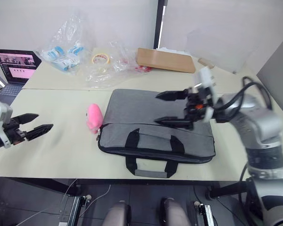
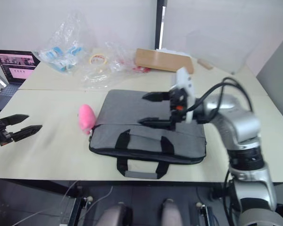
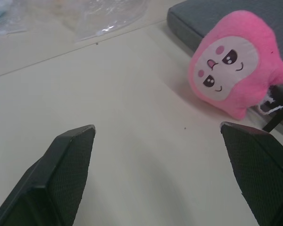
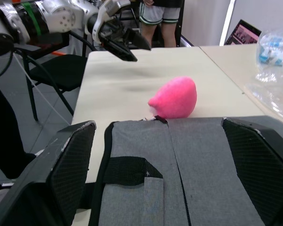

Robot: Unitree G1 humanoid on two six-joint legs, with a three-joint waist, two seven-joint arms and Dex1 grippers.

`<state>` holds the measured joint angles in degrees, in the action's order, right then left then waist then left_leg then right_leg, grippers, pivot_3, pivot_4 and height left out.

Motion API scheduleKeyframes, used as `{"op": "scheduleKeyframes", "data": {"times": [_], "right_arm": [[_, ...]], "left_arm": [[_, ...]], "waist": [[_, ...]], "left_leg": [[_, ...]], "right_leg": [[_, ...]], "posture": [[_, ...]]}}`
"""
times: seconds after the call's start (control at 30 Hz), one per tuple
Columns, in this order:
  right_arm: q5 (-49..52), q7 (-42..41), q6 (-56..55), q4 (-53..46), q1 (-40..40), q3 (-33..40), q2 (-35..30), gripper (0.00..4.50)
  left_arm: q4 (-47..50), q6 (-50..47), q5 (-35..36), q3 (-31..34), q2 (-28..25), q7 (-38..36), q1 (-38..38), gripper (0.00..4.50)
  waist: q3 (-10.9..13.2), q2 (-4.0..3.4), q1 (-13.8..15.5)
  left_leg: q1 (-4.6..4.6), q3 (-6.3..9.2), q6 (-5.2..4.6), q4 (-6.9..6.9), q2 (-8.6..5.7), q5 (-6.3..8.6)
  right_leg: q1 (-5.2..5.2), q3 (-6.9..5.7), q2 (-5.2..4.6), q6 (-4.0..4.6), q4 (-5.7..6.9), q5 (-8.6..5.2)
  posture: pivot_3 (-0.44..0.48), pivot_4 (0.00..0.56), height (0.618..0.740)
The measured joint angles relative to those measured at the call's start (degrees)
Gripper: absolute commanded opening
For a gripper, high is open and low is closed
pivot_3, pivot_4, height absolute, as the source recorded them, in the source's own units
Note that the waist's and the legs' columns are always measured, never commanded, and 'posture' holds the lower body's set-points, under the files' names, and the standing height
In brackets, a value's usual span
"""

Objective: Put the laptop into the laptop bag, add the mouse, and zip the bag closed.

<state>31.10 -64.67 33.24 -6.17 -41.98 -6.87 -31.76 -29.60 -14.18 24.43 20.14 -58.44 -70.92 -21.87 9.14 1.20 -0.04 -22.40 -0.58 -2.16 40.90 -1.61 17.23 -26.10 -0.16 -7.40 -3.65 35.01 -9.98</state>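
The right gripper point(image 1: 169, 108) hovers wide open and empty high above the laptop bag point(image 1: 146, 117), while the left gripper point(image 1: 35, 123), also open and empty, is well apart from the pink plush toy point(image 1: 94, 117).

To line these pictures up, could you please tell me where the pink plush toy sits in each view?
Left eye view: pink plush toy at the laptop bag's left end.
Right eye view: the same spot.
Left wrist view: ahead of the left gripper, face showing.
Right wrist view: beyond the bag's far end.
Shared landmark: the bag.

Silver-grey jointed arms, black cables, white wrist housings, black textured two-fingered end effectors
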Motion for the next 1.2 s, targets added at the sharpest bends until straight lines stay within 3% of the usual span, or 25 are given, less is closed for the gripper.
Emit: {"op": "scheduleKeyframes", "data": {"times": [0.33, 0.5, 0.67, 0.73, 0.9, 1.1, 1.2], "right_arm": [[-12.8, 1.6, -15.9, 19.0, -1.7, -7.2, 10.9, 0.01], [-17.5, 2.5, -21.9, 29.3, -4.3, -7.5, 13.0, 0.01], [-20.0, 1.6, -27.8, 35.4, -5.2, -8.0, 14.1, 0.01], [-20.4, 1.3, -28.6, 36.3, -5.3, -8.0, 14.5, 0.01], [-20.8, 1.0, -28.8, 36.1, -5.0, -7.7, 14.7, 0.01], [-21.3, 1.1, -28.7, 35.9, -4.9, -7.5, 14.8, 0.01], [-21.4, 1.2, -28.7, 35.7, -4.5, -7.2, 14.8, 0.00]], "left_arm": [[-1.3, 0.1, -2.4, -7.2, 1.4, -2.7, -10.8, 4.50], [-3.0, 0.2, -3.6, -8.6, 1.5, -3.8, -12.6, 4.50], [-5.4, 0.6, -6.1, -12.8, 3.6, -6.0, -19.4, 4.50], [-6.3, 0.7, -7.2, -15.2, 4.5, -7.5, -21.0, 4.50], [-10.7, 1.4, -12.1, -21.7, 5.3, -12.6, -23.8, 4.50], [-17.1, 12.5, -18.6, -26.3, 5.5, -16.5, -27.8, 4.50], [-19.0, 14.7, -19.1, -26.4, 7.4, -16.8, -27.9, 3.65]], "waist": [[0.0, 0.00, -2.5], [0.0, 0.00, -3.3], [0.0, 0.07, -3.3], [0.0, 0.07, -3.3], [0.0, 0.07, -3.3], [0.0, 0.07, -3.0], [0.0, 0.07, -2.8]], "left_leg": [[0.07, 0.05, 0.09, -0.04, 0.03, -0.06], [0.09, 0.09, 0.10, -0.07, 0.09, -0.06], [0.52, 0.13, 0.12, -0.04, 0.09, -0.07], [0.99, 0.16, -0.03, -0.11, 0.12, 0.01], [1.07, 0.18, -0.23, -0.12, 0.13, 0.13], [1.07, 0.17, -0.08, -0.13, 0.15, 0.04], [1.07, 0.17, -0.18, -0.11, 0.16, 0.10]], "right_leg": [[-0.02, -0.23, 0.02, 0.01, 0.01, 0.00], [-0.04, -0.42, 0.02, 0.02, 0.01, -0.01], [0.52, -0.49, 0.02, 0.06, -0.03, 0.01], [0.95, -0.51, 0.02, 0.09, -0.06, -0.02], [0.98, -0.51, 0.04, 0.12, -0.02, -0.03], [0.98, -0.50, 0.04, 0.12, -0.04, -0.04], [0.99, -0.50, 0.04, 0.12, -0.03, -0.04]], "posture": [[0.000, 0.150, 0.740], [0.000, 0.150, 0.740], [0.000, 0.150, 0.740], [0.000, 0.150, 0.740], [0.000, 0.150, 0.740], [0.000, 0.150, 0.740], [0.000, 0.150, 0.740]]}}
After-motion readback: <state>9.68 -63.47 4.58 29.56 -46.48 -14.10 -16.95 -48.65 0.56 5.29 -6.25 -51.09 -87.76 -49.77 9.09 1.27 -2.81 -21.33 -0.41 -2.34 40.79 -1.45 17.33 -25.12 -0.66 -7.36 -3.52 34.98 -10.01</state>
